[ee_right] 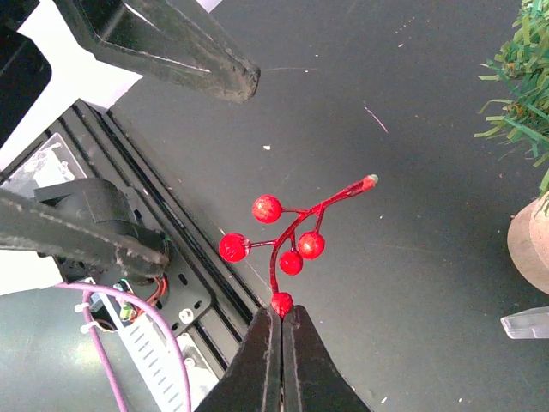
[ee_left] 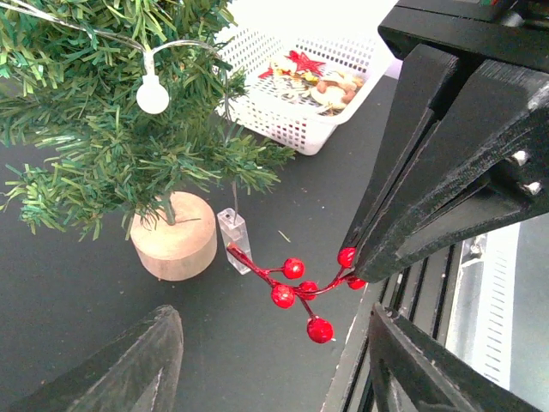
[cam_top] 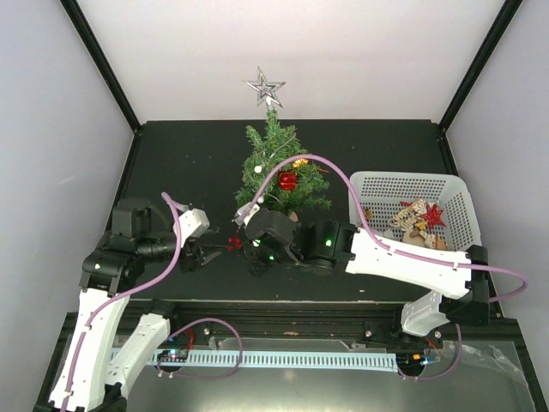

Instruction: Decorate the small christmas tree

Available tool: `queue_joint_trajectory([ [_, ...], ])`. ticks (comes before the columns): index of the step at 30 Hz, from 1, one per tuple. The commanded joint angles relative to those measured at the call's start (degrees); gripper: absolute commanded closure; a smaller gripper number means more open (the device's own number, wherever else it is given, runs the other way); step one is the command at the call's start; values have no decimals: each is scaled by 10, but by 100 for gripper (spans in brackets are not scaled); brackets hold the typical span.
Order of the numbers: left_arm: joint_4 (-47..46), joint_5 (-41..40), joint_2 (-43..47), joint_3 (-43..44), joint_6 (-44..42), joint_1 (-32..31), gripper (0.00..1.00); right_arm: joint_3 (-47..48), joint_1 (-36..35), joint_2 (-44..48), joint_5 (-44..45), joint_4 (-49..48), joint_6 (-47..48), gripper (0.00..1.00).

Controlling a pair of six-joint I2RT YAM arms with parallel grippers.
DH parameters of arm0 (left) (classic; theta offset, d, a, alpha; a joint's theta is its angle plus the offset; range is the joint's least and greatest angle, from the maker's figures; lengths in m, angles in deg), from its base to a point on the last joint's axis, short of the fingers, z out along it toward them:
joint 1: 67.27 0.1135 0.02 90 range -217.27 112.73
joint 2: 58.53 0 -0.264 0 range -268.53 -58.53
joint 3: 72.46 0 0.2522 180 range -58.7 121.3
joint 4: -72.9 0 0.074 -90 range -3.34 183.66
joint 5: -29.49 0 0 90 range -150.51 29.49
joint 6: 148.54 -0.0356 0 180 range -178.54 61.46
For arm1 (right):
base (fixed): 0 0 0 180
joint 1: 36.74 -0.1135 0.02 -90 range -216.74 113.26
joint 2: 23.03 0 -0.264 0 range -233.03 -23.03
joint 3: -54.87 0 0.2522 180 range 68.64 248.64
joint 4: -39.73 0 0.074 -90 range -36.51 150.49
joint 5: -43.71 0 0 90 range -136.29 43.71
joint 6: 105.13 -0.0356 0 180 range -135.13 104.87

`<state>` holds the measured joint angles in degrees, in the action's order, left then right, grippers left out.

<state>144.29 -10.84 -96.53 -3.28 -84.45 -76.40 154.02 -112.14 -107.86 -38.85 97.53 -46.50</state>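
The small christmas tree (cam_top: 276, 163) stands at the back middle on its round wooden base (ee_left: 176, 238). It carries a silver star (cam_top: 265, 87), a red ornament (cam_top: 287, 180) and a white bulb (ee_left: 153, 94). My right gripper (ee_right: 281, 311) is shut on the berry end of a red berry sprig (ee_right: 287, 236) and holds it above the dark table in front of the tree. My left gripper (ee_left: 274, 369) is open. Its fingers (ee_left: 129, 369) flank the space just short of the sprig (ee_left: 296, 287) without touching it.
A white basket (cam_top: 369, 193) at the right holds more ornaments, among them a red star (cam_top: 431, 215). A small clear plastic block (ee_left: 233, 240) stands beside the tree base. The table's metal front rail (ee_right: 171, 257) runs a short way in front of the sprig.
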Motion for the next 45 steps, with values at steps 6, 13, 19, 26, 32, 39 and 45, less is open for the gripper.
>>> queue_joint_trajectory([
  [6,4,22,-15,17,-4,-4,34,33,-3,-1,6,10,3,99],
  [13,2,20,-22,15,-1,-4,30,12,-5,16,-7,-8,-4,99],
  [19,0,21,-18,14,1,-4,30,2,-10,19,-8,-18,-8,99],
  [26,-1,29,-15,15,0,-4,38,12,-13,19,-2,-16,-4,99],
  [32,1,34,-16,14,-2,-4,43,21,-20,14,1,-13,-4,99],
  [39,5,40,-18,15,-8,-4,46,27,-28,13,8,-13,-5,99],
  [45,8,45,-17,16,-11,-4,51,38,-33,12,12,-10,-4,99],
])
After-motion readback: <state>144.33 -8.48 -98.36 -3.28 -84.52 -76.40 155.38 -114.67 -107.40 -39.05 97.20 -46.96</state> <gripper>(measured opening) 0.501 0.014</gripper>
